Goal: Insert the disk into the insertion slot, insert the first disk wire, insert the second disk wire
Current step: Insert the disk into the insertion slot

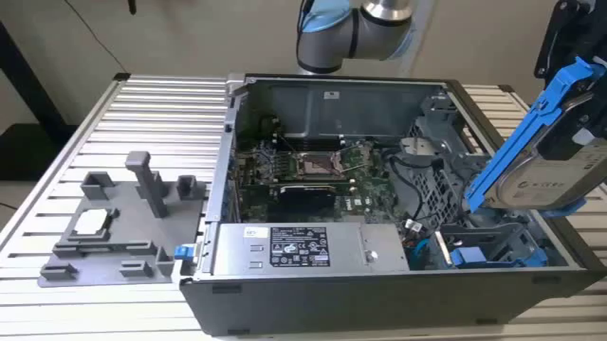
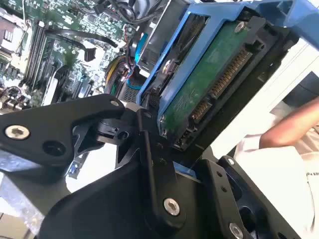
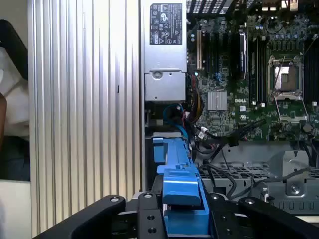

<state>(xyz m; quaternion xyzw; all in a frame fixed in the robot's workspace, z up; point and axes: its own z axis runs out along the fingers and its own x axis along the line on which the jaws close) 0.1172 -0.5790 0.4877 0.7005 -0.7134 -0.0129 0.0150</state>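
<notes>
The disk (image 1: pixel 555 177), a silver-grey drive with a white label in a bright blue carrier frame, hangs tilted above the open computer case's right end in the exterior view. My gripper (image 1: pixel 588 138) is shut on it from the upper right. In the second wrist view the disk (image 2: pixel 209 84) shows its green circuit board and connectors, clamped by my black fingers (image 2: pixel 149 144). The first wrist view has the blue carrier (image 3: pixel 182 191) between my fingers (image 3: pixel 144 216). The insertion slot (image 1: pixel 493 238) in the grey drive cage lies just below the disk. Loose blue and black wires (image 1: pixel 420 245) lie beside the cage.
Another blue-fronted drive (image 1: pixel 479 257) sits low in the cage. The case holds a power supply (image 1: pixel 294 249) and motherboard (image 1: pixel 313 167). A grey fixture plate (image 1: pixel 114 227) with posts stands on the ribbed table (image 1: pixel 161 114) at the exterior view's left. A person's arm (image 2: pixel 289 129) is nearby.
</notes>
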